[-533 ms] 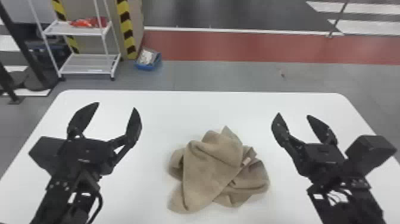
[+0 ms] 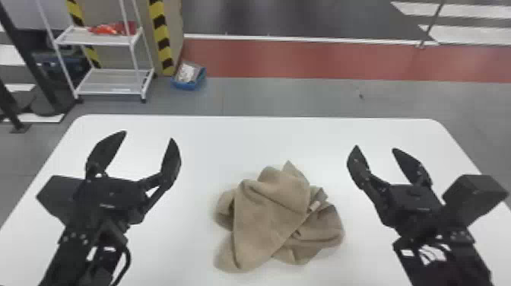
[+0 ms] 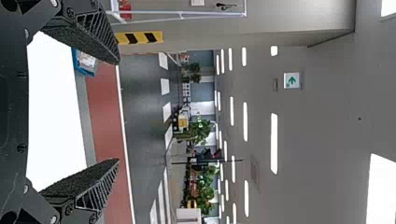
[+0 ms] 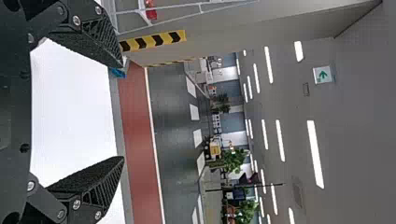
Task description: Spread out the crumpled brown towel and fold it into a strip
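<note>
You're in what looks like an industrial workshop hall: the head view has hazard stripes and a wheeled rack upper left, a red floor lane beyond.

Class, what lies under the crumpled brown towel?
The brown towel rests on the white table, which shows all around it; whatever its folds cover cannot be seen.

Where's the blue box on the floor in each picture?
Head view: on the floor past the table, just right of the white shelf. Blue box.
Left wrist view: past the table, next to one left finger. Blue box.
Right wrist view: a bit of blue box peeks out by one right finger.
Shared landmark: the red floor stripe.
</note>
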